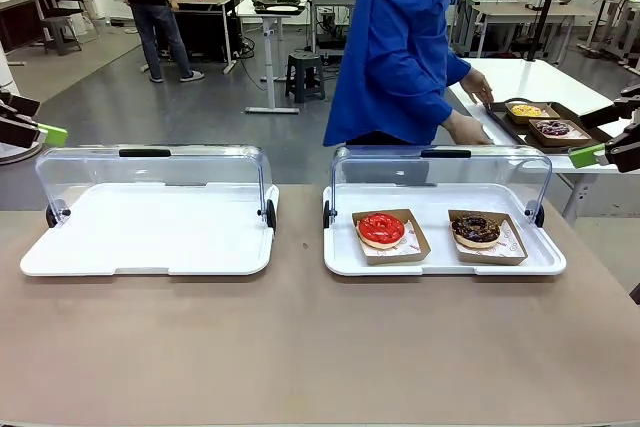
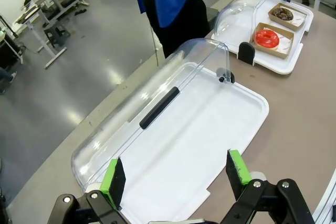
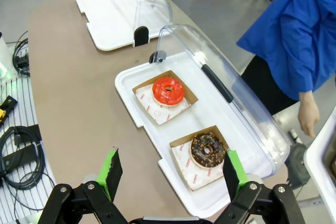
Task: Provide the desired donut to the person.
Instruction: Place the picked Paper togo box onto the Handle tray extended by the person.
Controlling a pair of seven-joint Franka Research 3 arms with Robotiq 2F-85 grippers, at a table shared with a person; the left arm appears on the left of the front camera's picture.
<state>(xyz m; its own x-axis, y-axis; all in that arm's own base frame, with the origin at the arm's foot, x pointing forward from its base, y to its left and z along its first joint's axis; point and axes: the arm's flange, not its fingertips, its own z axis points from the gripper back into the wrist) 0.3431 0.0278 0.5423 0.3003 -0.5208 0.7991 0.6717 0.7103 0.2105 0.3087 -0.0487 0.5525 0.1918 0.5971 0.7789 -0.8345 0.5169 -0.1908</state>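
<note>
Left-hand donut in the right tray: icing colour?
Red icing on the donut, clearest in the right wrist view.

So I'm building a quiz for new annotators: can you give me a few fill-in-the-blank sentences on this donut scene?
1. The red-glazed donut and the chocolate donut each sit in a cardboard tray inside the ____ display case.
2. The left display case holds ____ donuts.
3. The clear lids of both cases are swung ____.
4. The person wears a bright ____ shirt.

Missing words: right; no; open; blue
</note>
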